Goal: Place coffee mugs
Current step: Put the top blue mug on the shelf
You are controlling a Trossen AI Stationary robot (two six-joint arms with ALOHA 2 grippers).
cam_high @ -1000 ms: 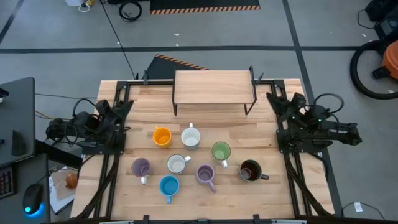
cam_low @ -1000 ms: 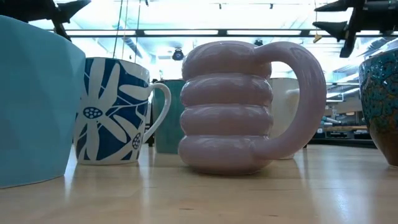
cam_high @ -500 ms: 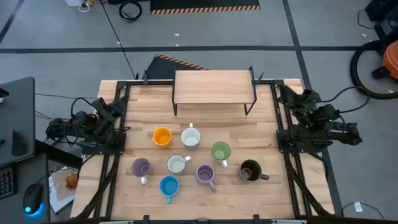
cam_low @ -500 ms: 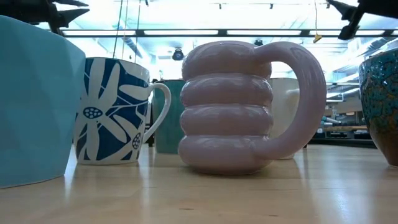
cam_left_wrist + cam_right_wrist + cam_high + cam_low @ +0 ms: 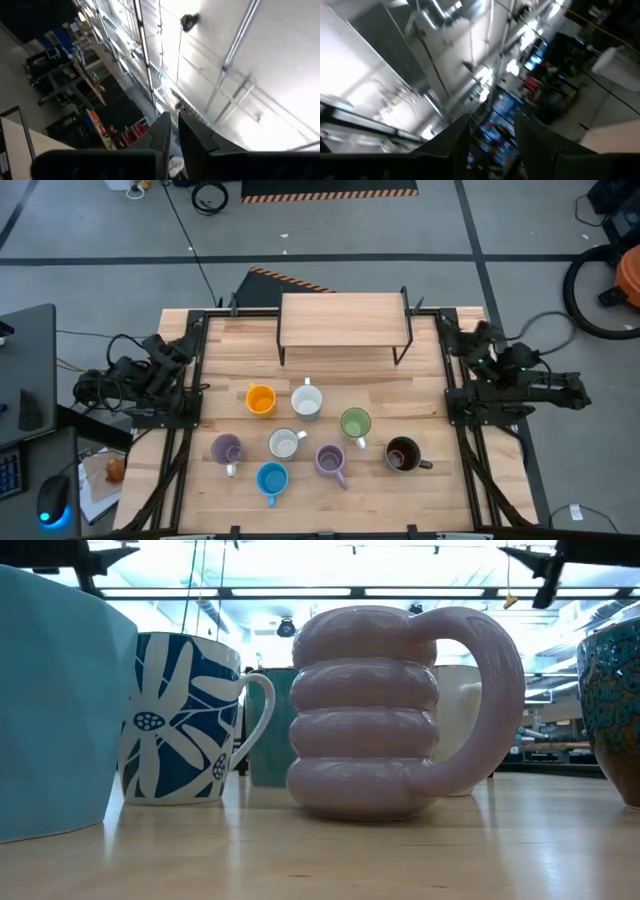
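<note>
Left gripper (image 5: 172, 145) is folded back at the worktop (image 5: 430, 490) edge, fingers narrowly parted, empty. Right gripper (image 5: 492, 145) is likewise retracted, fingers wider, empty. Coffee mugs (image 5: 305, 435) are clustered between both, well apart; low view cuts off several.

Worktop (image 5: 430, 490): pale wood planks, dark frame rails along both sides.

Wooden shelf (image 5: 343, 319): on thin dark legs, at the far middle of the worktop.

Mugs, eight, grouped in the middle, all upright, none touching:
- orange mug (image 5: 260, 399), far row, beside white mug (image 5: 306, 400);
- green mug (image 5: 355, 423), right of these;
- second white mug (image 5: 285, 444), centre;
- purple mug (image 5: 227, 449), left;
- second purple mug (image 5: 330, 461);
- blue mug (image 5: 271, 478), nearest edge;
- dark brown mug (image 5: 403, 454), rightmost.

Left arm (image 5: 150, 375): folded at the worktop's left edge. Right arm (image 5: 505, 375): folded at the right edge.
</note>
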